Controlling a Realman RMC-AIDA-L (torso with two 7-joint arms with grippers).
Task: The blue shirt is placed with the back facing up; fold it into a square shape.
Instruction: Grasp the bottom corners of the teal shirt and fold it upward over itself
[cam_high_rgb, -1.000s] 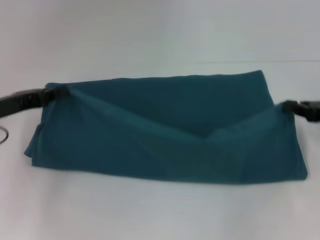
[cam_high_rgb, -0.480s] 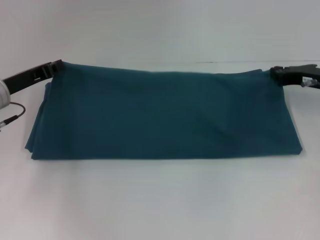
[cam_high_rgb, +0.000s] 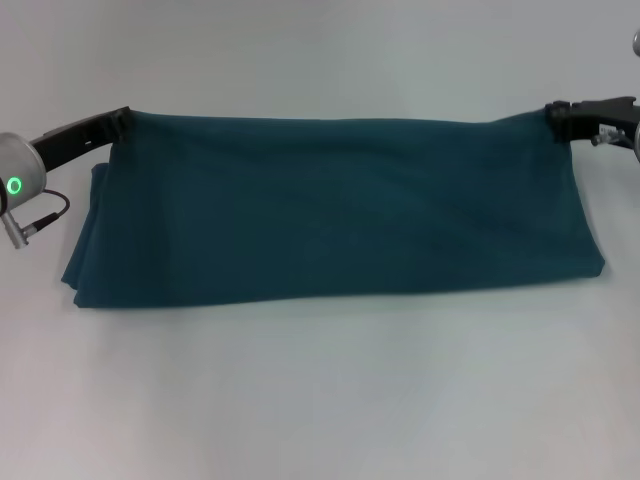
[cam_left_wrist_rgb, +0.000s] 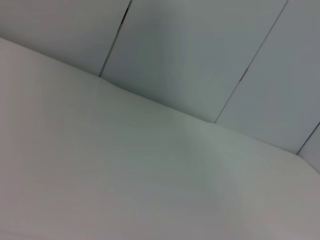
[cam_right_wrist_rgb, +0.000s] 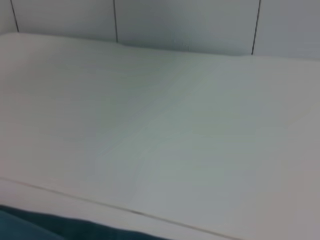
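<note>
Shirt position: the blue shirt (cam_high_rgb: 330, 210) lies across the middle of the white worktop (cam_high_rgb: 320, 400), as a long band from your left side to your right side. Only plain cloth shows; no lettering can be seen.

Why it is held so: the two far corners are lifted and pulled apart, so the far edge is stretched into an almost straight line. In my judgement this keeps the layer flat and without wrinkles while the fold goes over the part that rests below.

Near edge: it rests on the worktop, with a small step of layers at your left end.

Left pincer (cam_high_rgb: 124, 117): it meets the far left corner of the cloth. It is closed narrow and seems to pinch that corner.

Right pincer (cam_high_rgb: 553, 113): it meets the far right corner in the same way, closed on the cloth there.

Wrist views: they show mostly bare worktop and wall panels; the right one catches a strip of the shirt (cam_right_wrist_rgb: 50, 227).

Shape so far: a long rectangle, not yet a square, so you should expect at least one more fold.
</note>
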